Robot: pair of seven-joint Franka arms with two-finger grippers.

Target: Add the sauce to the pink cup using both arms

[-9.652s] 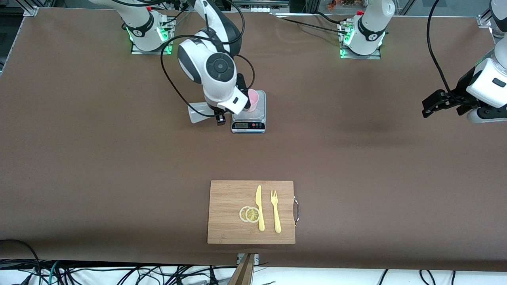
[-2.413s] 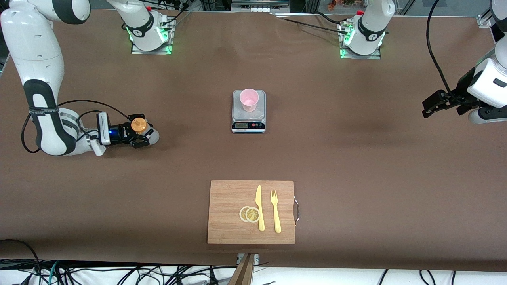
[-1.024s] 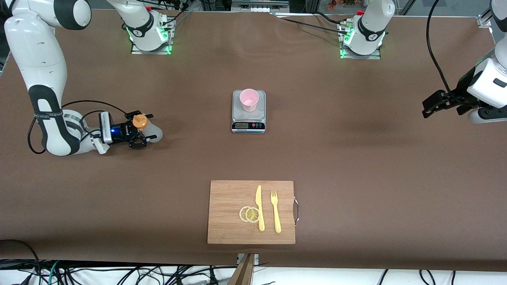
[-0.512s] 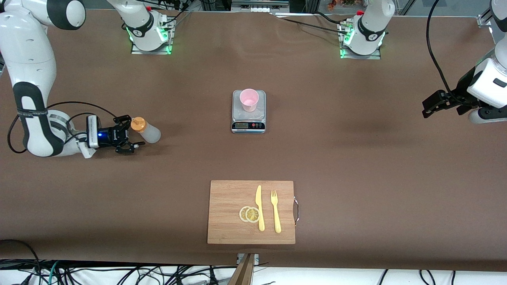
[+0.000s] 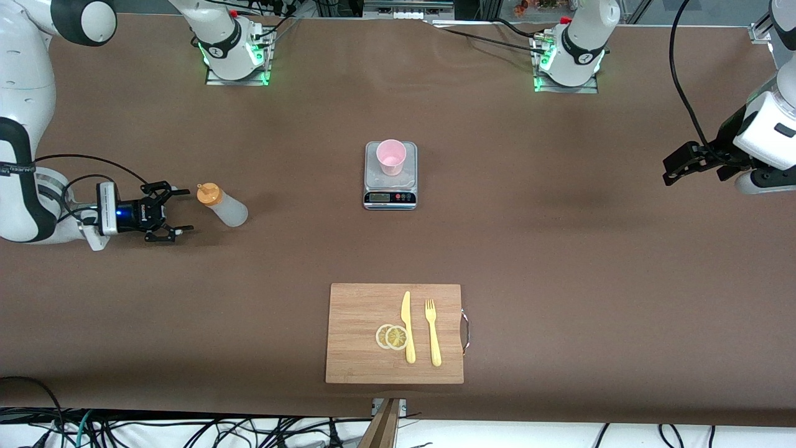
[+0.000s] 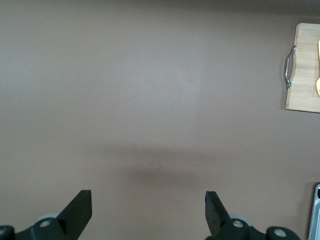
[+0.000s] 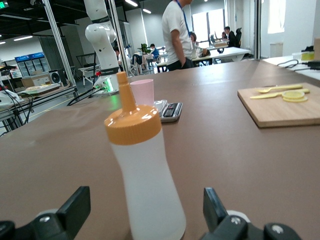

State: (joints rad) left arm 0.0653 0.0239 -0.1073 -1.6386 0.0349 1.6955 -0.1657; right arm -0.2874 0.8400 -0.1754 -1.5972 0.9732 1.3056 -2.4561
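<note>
Kitchen scale [image 5: 390, 176] mid-table, pink cup [image 5: 391, 156] upright on it, sauce bottle [image 5: 221, 205] standing toward the right arm's end, right gripper [image 5: 169, 213] open just beside the bottle, left gripper [image 5: 676, 163] open, waiting well apart from the scale, cutting board [image 5: 360, 323] nearer the camera.

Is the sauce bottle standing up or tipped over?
Upright: the sauce bottle stands on its base on the table, orange nozzle pointing up, free of the right gripper.

front view: high, facing the arm bases, takes in the whole table [image 5: 559, 249].
left wrist view: looks down on bare table beside the cutting board [image 6: 305, 70].
right wrist view: low, close on the sauce bottle [image 7: 142, 175].
shared: cutting board, all three views.
</note>
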